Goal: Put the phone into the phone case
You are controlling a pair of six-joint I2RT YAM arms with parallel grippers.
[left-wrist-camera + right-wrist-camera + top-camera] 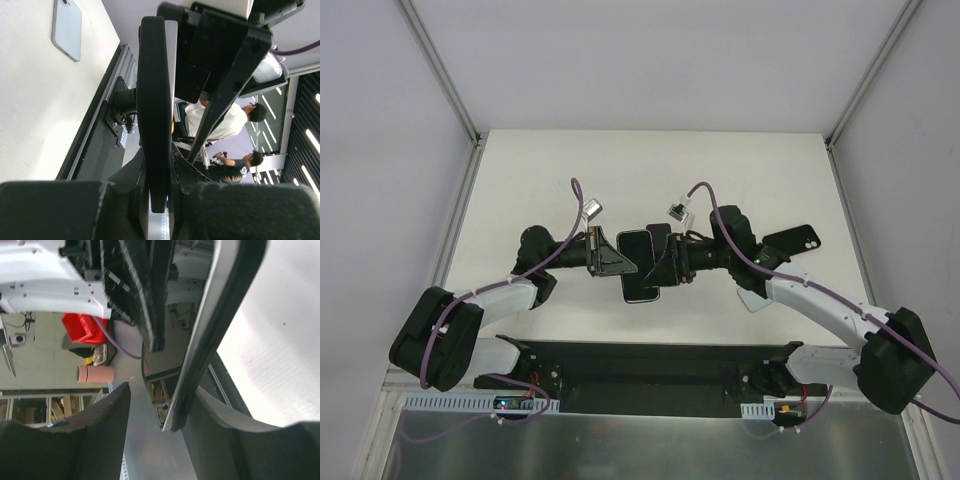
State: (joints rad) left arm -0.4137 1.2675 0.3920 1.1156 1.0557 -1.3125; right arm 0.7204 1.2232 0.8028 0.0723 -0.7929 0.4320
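From above: left jaws (625, 264) and right jaws (665, 268) meet either side of a dark phone (636, 248). 
Left wrist: jaws clenched on the phone (155, 100), which stands edge-on between them. 
Right wrist: jaws released, with the phone (210, 325) close by one finger.

The white desk (650, 170) stood between plain pale walls (650, 60) with grey metal rails (440, 70) at the corners. Beyond it two dark-haired people (225, 120) were visible, and elsewhere a red box (80, 325) and a pink cylinder (95, 373).
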